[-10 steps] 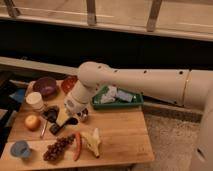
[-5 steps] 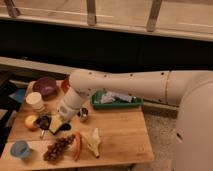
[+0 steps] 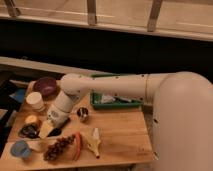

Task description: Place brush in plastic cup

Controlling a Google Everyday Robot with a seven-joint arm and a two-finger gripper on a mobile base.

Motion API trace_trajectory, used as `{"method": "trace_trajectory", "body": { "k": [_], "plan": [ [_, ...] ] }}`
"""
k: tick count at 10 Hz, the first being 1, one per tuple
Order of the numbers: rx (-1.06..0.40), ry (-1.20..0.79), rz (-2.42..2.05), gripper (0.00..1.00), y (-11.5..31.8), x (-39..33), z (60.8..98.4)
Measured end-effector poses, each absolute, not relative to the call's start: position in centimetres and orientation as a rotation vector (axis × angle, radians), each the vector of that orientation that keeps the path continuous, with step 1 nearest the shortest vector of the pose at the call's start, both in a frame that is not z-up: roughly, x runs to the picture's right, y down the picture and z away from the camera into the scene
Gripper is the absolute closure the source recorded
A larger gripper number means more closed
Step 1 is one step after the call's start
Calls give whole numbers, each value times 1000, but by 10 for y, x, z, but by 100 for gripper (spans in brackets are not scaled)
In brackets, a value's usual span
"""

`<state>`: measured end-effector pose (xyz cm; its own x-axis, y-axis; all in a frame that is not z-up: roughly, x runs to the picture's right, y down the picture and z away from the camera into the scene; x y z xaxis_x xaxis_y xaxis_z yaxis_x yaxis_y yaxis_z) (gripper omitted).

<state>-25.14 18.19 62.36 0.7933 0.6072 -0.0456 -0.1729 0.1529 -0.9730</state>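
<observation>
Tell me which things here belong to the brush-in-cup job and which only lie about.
Job: plastic cup, front-left; gripper, fingers shut, well above the left of the board; brush not clearly visible.
Lying about: purple bowl, white cup, steel cup, banana, grapes, green tray.

A staged tabletop test space is suggested, more lab than lived-in kitchen. A wooden table point(image 3: 120, 135) is set before a dark wall, and metal railing posts point(image 3: 92, 12) are seen far beyond the gripper point(image 3: 49, 127), which is held well above the table. Food and dishes are spread around it: grapes point(image 3: 59, 147) and a banana point(image 3: 93, 142) nearer the camera, a bowl point(image 3: 46, 86) beyond, and a steel cup point(image 3: 83, 114) just beside it.
</observation>
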Motion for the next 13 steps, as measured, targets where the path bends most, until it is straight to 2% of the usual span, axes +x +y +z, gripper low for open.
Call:
{"method": "trace_trajectory", "body": {
  "k": [8, 13],
  "plan": [
    [-1327, -370, 565, 100, 197, -262, 625],
    [-1313, -364, 532, 100, 202, -273, 608]
  ]
}}
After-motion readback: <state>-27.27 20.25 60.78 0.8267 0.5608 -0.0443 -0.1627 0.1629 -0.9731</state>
